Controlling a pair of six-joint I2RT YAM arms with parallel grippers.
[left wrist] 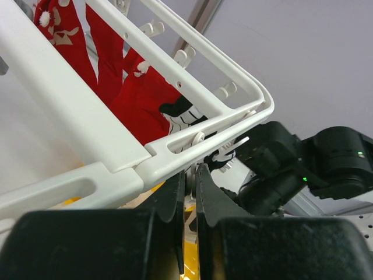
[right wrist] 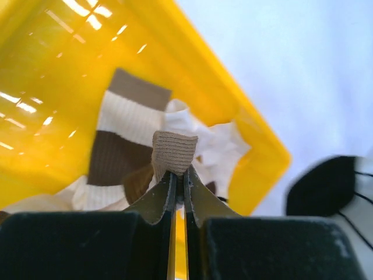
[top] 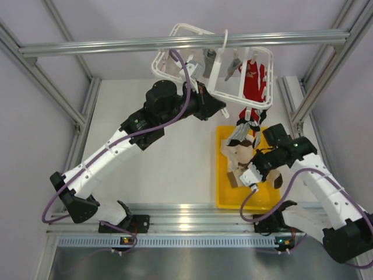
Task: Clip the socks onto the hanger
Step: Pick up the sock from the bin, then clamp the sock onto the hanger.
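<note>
The white hanger hangs from the top bar, and its rail crosses the left wrist view. My left gripper is shut on a thin white piece just under that rail's corner. Two striped socks dangle from the hanger's near edge. More cream and brown socks lie piled in the yellow tray. My right gripper is above the tray, shut on a raised fold of a beige sock.
A red garment with white marks hangs on the hanger's right side. The tray wall rises just right of my right gripper. The right arm sits close below the hanger's corner. Aluminium frame posts stand at both sides.
</note>
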